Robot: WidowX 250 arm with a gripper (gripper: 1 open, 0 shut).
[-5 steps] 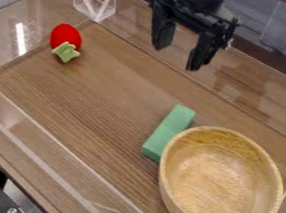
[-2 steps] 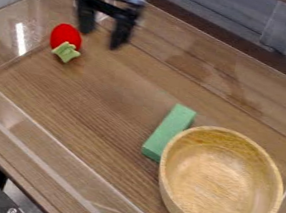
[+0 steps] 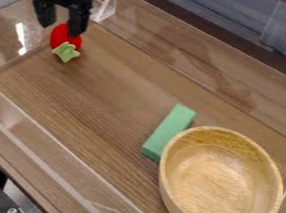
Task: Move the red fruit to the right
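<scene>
Arm has swept across the table from the back-centre to the far left over the last second. The gripper [image 3: 58, 17] now hangs right over the red fruit [image 3: 65, 38], pointing down, and partly covers the fruit's upper-right side. Fingers [image 3: 78, 18] are spread wide with nothing between them; no contact visible yet.

Fruit hasn't moved: far-left of the wooden table [image 3: 105, 113], near the clear wall, well apart from the green block [image 3: 169, 133] and the wooden bowl [image 3: 222, 183], which both sit at the lower right.

Read: the approach is basically done and the grasp is not started. The whole rightward carry is still ahead. Next step probably calls for a short drop and a close on the red body.

Orientation: the fruit lies on its side. Its long axis runs roughly up-left to down-right in the camera view, with the pale green leafy cap [image 3: 67, 54] at the lower-right end toward the camera and the red tip toward the back-left under the gripper. Exact tilt is hard to tell, since the gripper hides part of it.
</scene>
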